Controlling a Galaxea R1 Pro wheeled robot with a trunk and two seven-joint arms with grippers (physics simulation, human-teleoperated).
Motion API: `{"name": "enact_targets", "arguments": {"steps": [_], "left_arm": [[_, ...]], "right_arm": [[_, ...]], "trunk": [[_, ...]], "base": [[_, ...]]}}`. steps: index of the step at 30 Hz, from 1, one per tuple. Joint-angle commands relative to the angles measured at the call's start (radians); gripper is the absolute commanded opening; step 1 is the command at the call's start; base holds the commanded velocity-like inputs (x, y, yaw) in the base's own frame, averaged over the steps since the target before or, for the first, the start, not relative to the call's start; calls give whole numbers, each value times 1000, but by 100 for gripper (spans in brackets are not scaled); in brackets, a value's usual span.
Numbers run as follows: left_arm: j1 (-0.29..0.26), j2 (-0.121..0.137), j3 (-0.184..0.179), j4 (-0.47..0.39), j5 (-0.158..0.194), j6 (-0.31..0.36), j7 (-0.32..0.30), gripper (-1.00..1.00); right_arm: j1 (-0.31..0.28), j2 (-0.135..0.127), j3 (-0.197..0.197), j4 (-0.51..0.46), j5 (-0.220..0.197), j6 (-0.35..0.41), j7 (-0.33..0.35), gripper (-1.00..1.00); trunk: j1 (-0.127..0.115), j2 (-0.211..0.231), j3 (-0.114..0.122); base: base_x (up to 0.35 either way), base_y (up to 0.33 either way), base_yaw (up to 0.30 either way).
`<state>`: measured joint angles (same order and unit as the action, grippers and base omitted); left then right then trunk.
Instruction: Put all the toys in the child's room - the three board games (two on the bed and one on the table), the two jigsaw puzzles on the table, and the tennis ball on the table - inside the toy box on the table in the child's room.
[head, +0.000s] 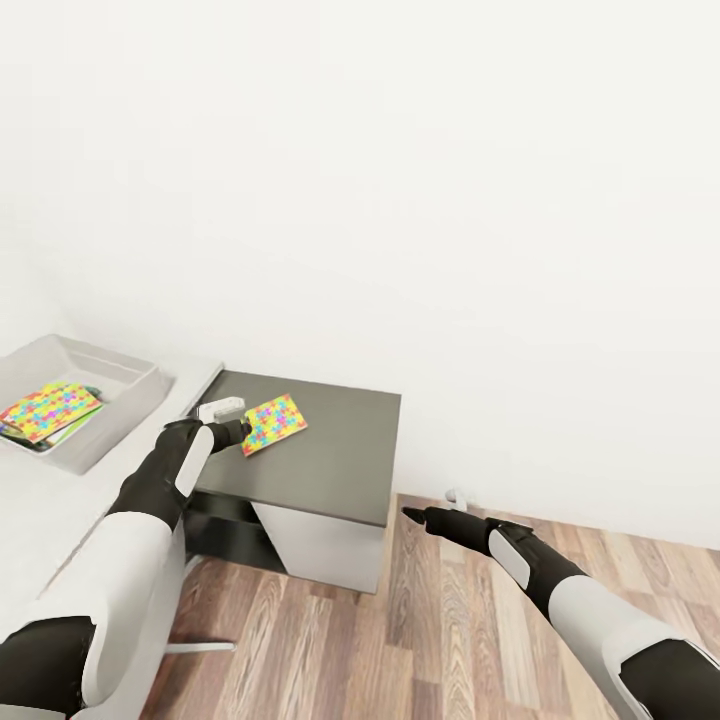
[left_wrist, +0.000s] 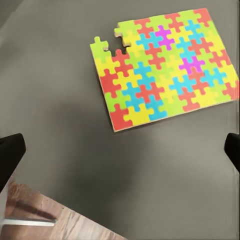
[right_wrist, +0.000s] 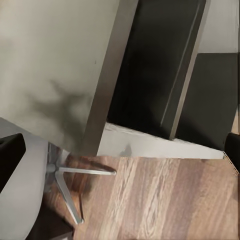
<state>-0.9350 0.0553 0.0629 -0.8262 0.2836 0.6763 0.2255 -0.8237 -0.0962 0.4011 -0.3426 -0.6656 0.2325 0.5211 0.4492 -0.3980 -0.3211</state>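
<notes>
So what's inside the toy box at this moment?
In the toy box a jigsaw puzzle lies on top. Green and dark edges of something flat stick out beneath it; the puzzle covers the rest, so what it is cannot be told.

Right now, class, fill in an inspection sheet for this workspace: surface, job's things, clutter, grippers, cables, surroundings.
Surface: dark grey cabinet top joined to the pale table.
Job's things: one jigsaw puzzle flat on the cabinet top; another puzzle lies in the toy box, on top of other flat items.
Clutter: nothing seen.
Grippers: left gripper open, at the puzzle's edge; right gripper open over the wood floor.
Cables: nothing seen.
Surroundings: white wall, chair base.
</notes>
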Motion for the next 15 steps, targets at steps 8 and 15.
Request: {"name": "enact_targets", "arguments": {"steps": [8, 15], "left_arm": [[-1, 0, 0, -1, 9, 5, 8, 100], [-1, 0, 0, -2, 9, 5, 8, 100]], "right_arm": [[0, -1, 4, -1, -10, 5, 0, 100], [0, 0, 5, -1, -9, 5, 0, 100]], "trunk": [[1, -2, -13], [1, -2, -16]], "base": [[81, -85, -98], [9, -10, -56]]}}
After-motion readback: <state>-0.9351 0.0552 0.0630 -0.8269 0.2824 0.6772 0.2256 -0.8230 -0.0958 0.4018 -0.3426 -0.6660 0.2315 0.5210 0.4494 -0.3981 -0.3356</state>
